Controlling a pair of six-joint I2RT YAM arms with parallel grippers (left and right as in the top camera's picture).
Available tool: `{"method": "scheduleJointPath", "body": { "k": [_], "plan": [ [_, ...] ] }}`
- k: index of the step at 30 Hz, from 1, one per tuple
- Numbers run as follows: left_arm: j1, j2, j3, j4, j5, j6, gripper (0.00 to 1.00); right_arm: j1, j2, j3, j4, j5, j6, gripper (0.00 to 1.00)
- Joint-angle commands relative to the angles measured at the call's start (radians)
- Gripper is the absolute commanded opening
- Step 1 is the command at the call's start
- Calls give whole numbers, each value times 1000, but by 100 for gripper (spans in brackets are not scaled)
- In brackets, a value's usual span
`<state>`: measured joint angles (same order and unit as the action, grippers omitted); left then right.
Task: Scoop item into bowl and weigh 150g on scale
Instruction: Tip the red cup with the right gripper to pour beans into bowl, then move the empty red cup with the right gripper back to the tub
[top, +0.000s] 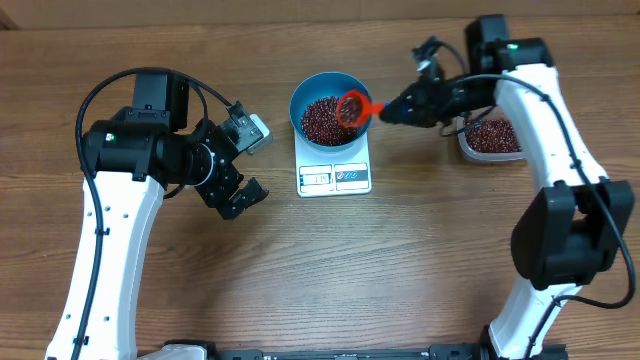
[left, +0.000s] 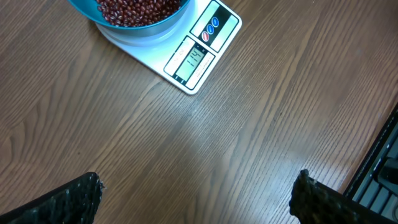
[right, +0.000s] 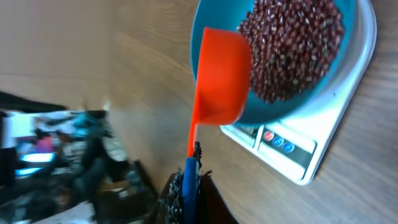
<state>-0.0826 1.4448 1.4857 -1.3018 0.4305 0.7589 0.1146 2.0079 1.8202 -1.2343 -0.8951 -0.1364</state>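
Near far edge of surface: beans (top: 320, 120) in blue bowl (top: 297, 100) on scale (top: 335, 178); right jaws clenched on red scoop (top: 352, 107) tilted over bowl; left jaws released. Risk: hasty tip overshoots target weight.

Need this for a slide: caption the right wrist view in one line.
Right end effector holds the red scoop over the blue bowl of beans on the white scale.

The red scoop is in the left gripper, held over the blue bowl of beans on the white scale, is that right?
Not quite. The red scoop is in the right gripper, not the left, as the overhead view shows. The rest holds: it is over the blue bowl of beans, which sits on the white scale.
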Motion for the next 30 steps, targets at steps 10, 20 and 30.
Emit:
{"method": "scheduleJointPath", "body": {
  "k": [10, 20, 30],
  "plan": [
    [4, -12, 20, 1, 4, -7, 100, 216, -16, 109, 67, 516, 59, 4],
    [4, -12, 20, 1, 4, -7, 100, 323, -16, 113, 109, 801, 58, 4],
    [4, -12, 20, 1, 4, -7, 100, 377, -35, 113, 144, 943, 50, 4]
  ]
}}
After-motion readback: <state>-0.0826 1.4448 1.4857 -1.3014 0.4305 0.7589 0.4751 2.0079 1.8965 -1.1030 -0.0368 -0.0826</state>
